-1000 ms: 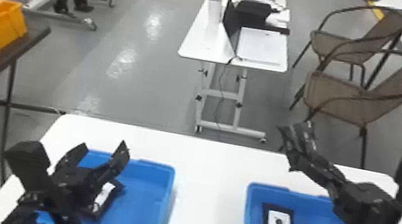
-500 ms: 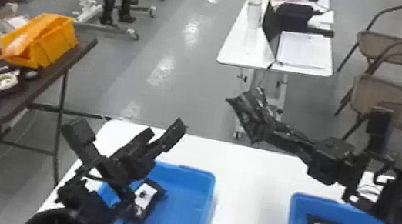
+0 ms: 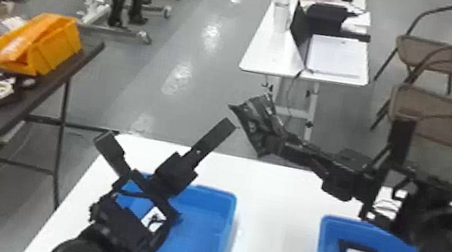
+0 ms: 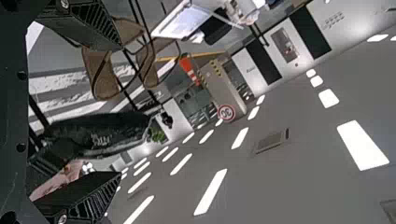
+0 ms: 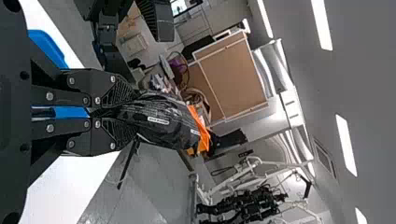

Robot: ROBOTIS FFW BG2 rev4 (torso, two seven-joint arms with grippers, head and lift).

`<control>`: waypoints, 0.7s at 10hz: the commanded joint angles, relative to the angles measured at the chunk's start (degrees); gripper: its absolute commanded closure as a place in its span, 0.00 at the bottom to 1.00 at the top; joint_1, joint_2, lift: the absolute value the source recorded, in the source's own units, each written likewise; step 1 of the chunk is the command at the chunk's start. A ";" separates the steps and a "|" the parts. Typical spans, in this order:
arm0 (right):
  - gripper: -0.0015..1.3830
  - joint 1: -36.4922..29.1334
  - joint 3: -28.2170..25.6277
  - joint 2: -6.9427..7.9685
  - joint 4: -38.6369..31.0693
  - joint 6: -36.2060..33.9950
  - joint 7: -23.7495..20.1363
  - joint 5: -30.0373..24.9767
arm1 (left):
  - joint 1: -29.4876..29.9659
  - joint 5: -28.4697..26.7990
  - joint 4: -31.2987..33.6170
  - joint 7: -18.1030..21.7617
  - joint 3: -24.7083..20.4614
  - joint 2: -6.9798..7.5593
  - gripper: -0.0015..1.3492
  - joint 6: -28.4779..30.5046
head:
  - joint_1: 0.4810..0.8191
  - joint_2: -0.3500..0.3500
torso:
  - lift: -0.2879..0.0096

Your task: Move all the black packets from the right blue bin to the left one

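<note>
Pkt (image 3: 256, 120) in R grpr (image 3: 280, 143)

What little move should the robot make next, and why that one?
I'd probably bring the left end effector a bit closer to the raised packet, so the packet's free end comes between its fingers. The right end effector pinches that packet, while the left one is open, empty and up by the left bin, so a hand-over looks likely.

Head view high, facing forward-down — wrist views close, facing outward.
</note>
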State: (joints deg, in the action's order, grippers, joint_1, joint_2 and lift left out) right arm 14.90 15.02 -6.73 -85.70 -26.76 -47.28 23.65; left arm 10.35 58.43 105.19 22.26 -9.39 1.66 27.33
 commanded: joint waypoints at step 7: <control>0.78 1.63 4.85 0.49 6.16 1.63 -0.62 7.46 | -1.65 -1.04 -0.68 -4.33 1.56 0.80 0.89 5.46 | 0.63 0.82 | 0.97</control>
State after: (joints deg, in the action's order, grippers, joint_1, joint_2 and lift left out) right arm 16.62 19.88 -6.25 -79.56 -25.15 -47.90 30.89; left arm 8.35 57.27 103.86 18.59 -7.60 2.39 31.46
